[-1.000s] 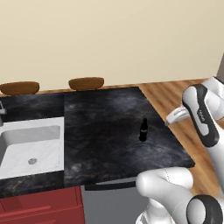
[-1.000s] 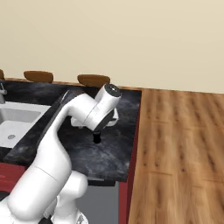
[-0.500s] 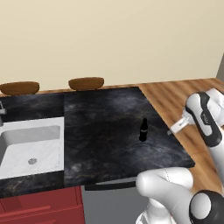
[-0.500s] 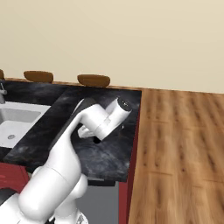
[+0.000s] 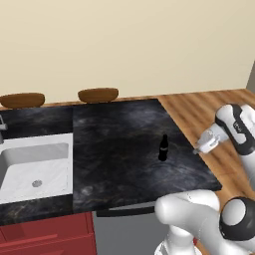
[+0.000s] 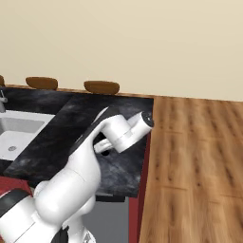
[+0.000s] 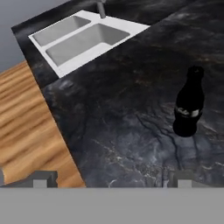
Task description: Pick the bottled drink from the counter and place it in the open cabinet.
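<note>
While our tool (image 7: 109,177) hangs spread wide and empty, the small black cola-style bottle (image 5: 163,148) stands upright near the black marbled worktop's (image 5: 114,164) right edge, so grasping and shelving remain.

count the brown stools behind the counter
2. One stool sits at the counter's far edge near its middle; the other is further left, behind the sink. More could be hidden beyond the left frame edge.
</note>
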Robot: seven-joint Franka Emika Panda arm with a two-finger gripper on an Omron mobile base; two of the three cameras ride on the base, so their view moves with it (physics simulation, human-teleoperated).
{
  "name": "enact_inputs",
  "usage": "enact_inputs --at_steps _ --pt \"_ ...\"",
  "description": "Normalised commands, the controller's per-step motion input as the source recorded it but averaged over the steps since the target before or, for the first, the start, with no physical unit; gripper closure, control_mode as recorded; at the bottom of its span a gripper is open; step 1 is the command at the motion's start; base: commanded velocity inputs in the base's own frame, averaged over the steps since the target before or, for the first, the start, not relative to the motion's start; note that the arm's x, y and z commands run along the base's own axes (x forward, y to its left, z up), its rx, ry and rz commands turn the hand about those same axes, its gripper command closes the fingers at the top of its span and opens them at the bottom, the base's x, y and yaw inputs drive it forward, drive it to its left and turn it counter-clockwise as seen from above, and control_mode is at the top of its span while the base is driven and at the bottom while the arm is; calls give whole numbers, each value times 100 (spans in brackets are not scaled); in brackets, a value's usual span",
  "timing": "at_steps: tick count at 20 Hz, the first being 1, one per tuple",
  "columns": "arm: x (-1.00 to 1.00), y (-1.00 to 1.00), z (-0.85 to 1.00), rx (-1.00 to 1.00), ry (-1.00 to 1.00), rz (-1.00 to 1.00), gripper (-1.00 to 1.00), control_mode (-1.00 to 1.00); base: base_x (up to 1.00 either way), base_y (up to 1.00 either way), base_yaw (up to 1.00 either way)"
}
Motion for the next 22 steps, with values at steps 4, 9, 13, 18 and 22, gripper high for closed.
enact_inputs --at_steps 4,9,13,18,22 --pt "18 -29 -3 7 -4 19 -100 -100 0 0 0" --pt "35 -14 -14 6 -4 17 -100 -100 0 0 0" --pt "56 0 -14 7 -4 9 -100 -100 0 0 0" --pt "51 0 -21 7 -8 7 -100 -100 0 0 0" --pt "40 0 -26 7 -8 8 -100 -100 0 0 0"
